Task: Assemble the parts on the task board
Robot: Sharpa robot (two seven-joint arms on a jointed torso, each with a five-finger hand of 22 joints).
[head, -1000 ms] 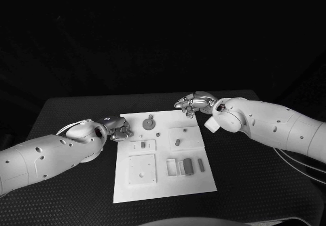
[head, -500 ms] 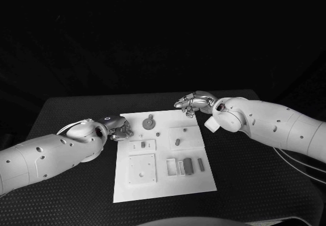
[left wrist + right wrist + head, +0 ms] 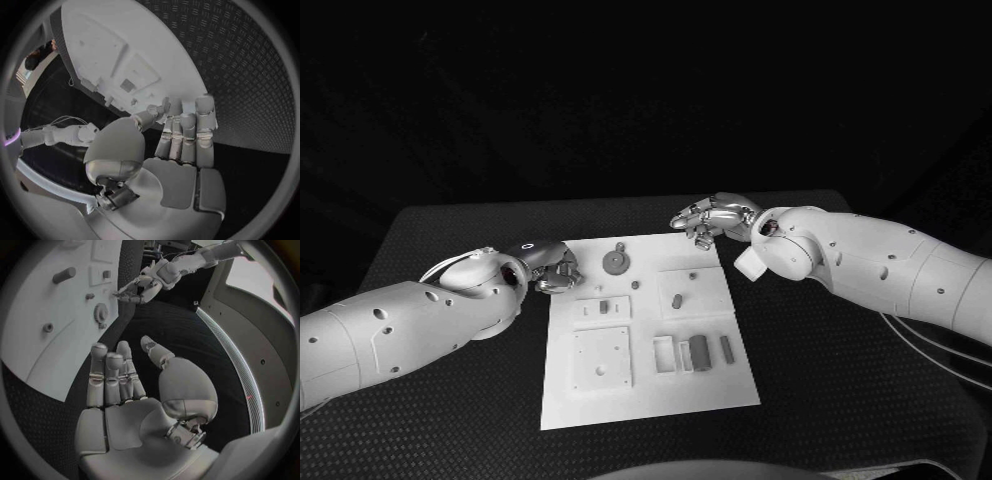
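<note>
Edging up toward the board's (image 3: 646, 330) far-left corner, left hand (image 3: 548, 268) closes in, fingers apart and empty; right hand (image 3: 711, 218) waits, likewise empty.

A black table (image 3: 459, 400) with a fine textured surface is carrying the scene. The white task board (image 3: 646, 400) is lying flat directly on it, in the middle, with its long side running from near to far.

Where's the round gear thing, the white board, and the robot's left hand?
round gear (image 3: 615, 263), head view, its flat face.
white board (image 3: 653, 392), head view, bare near edge.
left hand (image 3: 554, 270), head view, its middle.
</note>
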